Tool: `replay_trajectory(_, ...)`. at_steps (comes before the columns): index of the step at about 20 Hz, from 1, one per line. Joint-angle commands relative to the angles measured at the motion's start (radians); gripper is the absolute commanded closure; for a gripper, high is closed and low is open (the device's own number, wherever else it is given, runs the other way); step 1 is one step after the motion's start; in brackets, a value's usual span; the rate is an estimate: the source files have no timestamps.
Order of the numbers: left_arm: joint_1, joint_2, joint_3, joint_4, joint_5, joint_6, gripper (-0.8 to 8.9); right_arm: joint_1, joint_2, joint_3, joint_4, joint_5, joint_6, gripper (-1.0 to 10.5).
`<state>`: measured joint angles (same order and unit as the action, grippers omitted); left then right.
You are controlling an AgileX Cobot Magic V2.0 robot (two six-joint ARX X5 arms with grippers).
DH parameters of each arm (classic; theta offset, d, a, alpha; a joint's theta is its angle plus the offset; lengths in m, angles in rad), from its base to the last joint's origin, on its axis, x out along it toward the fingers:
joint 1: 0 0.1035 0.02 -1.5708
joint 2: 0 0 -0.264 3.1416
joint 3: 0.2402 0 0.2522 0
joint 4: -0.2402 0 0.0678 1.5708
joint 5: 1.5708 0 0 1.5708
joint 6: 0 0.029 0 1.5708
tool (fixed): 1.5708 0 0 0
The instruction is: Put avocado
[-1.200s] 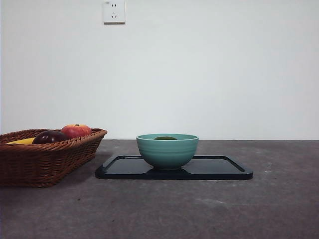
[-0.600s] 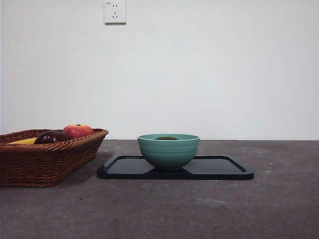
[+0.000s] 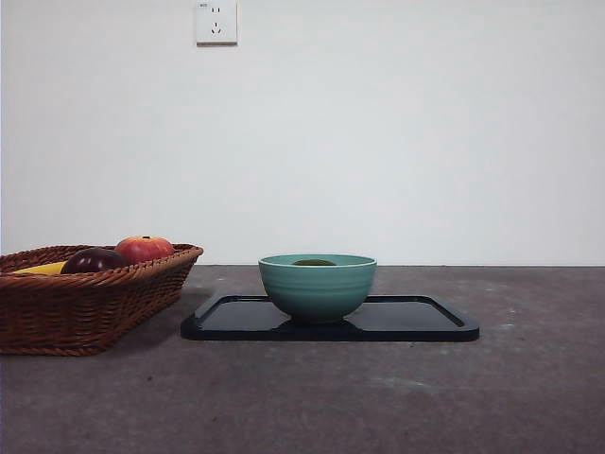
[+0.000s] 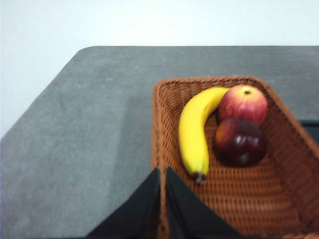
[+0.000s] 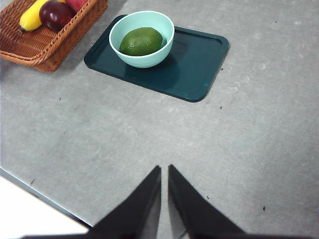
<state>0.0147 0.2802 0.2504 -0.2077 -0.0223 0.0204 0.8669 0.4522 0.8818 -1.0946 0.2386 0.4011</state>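
Nothing shifted among the things since half a second ago, only a slight slide of the whole front picture to the left, back to where it lay a second ago. Avocado (image 5: pixel 141 41) lying inside the teal bowl (image 5: pixel 147 60), in the upper left of the right wrist frame; in the front frame only its dark top (image 3: pixel 314 262) peeping over the bowl's rim at centre. Bowl standing on the left part of the dark tray (image 5: pixel 199 64), tray flat on the grey bench (image 5: pixel 209 149). Wicker basket (image 3: pixel 85 303) at the left edge of the front frame, near the tray but apart from it, holding a banana (image 4: pixel 192 134), a red apple (image 4: pixel 243 103) and a dark purple fruit (image 4: pixel 240 142), the two round fruits touching each other beside the banana. Left gripper (image 4: pixel 162 172) hanging above the basket's near wall, its fingers pressed nearly together with only a thin slit between them, gripping nothing. Right gripper (image 5: pixel 164 169) above bare bench, well apart from tray and bowl, fingers likewise nearly closed and without a load. White wall socket (image 3: pixel 216 22) in the upper left of the front frame.
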Motion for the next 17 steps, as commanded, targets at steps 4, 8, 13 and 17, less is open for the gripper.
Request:
replay_trajectory(4,0.006,-0.156,-0.161,0.020,0.004,-0.015,7.95,0.011,0.003,0.008,0.010,0.002,0.007,9.3)
replay_trajectory(8,0.005,-0.212,-0.200,0.018,0.004,-0.014,7.95,0.011,0.003,0.008,0.010,0.002,0.007,9.3)
replay_trajectory(13,0.003,-0.224,-0.229,0.016,0.004,-0.014,7.95,0.011,0.003,0.008,0.010,0.002,0.007,9.3)
replay_trajectory(17,0.003,-0.233,-0.240,0.013,0.004,-0.012,7.95,0.011,0.003,0.008,0.010,0.002,0.007,9.3)
